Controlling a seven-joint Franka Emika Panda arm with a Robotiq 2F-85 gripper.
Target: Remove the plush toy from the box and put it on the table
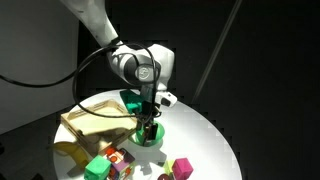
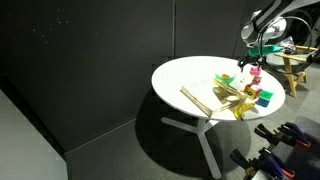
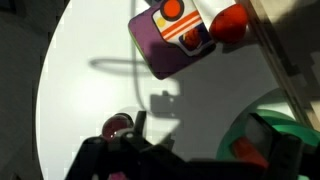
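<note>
Wrist view puts the plush toy [image 3: 172, 35] seemingly on the counter [image 3: 90, 90] just beside the box [image 3: 290, 50], while the fingers [image 1: 146, 125], spread wide, hang over the bowl [image 1: 158, 138], so swinging low could clip its rim

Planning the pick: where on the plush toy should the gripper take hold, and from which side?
Probably from above, closing on two opposite flat sides of the plush toy. In the wrist view it reads as a small cube, striped face toward the camera. Bare table lies beside one side; a red round thing sits close at another, so pick the pair away from it.
</note>
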